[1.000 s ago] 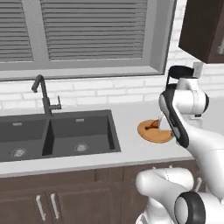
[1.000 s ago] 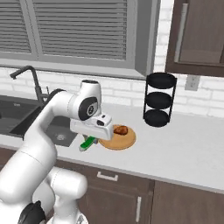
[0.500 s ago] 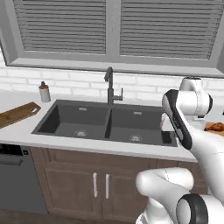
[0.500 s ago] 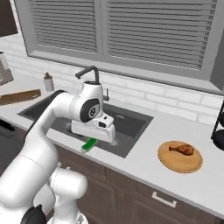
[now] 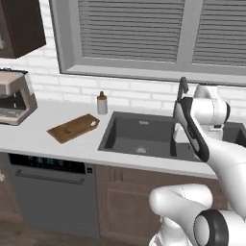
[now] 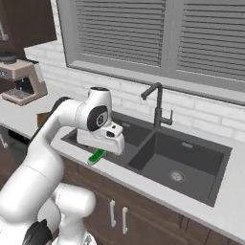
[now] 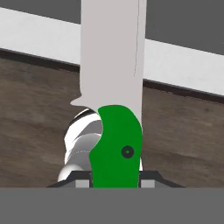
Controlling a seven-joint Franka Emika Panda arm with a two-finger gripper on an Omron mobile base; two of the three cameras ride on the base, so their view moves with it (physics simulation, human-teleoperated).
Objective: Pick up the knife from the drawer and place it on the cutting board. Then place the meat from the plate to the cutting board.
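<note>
Step in hand: transit w/ knife, first half of task. Board placement not yet done; meat transfer comes after.

Left base view, left to right: the flat rectangular dark brown wooden cutting board (image 5: 74,128) lies on the pale counter (image 5: 33,137) at approx. 9 o'clock from the dark double sink (image 5: 144,137), near it but not touching. A small grey bottle with a brown top (image 5: 101,104) stands at approx. 1 o'clock from the board, near the wall. White arm at right of frame, above the sink.

Right base view: the two-finger gripper (image 6: 101,152) hangs over the front counter edge, at approx. 9 o'clock from the sink basin. Its jaws are clamped on the small kitchen knife with bright green handle and pale silver blade (image 6: 96,156); green handle protrudes below the hand.

Hand view: knife (image 7: 115,109) held at the handle, blade pointing to 12 o'clock, away from the hand. Handle is glossy green w/ one dark rivet; blade broad, pale grey, matt.

Next move, est.: carry further toward the board, lower until the blade lies flat on the wood, then release. Grip sits at the handle end, so expect the blade end to touch first.
</note>
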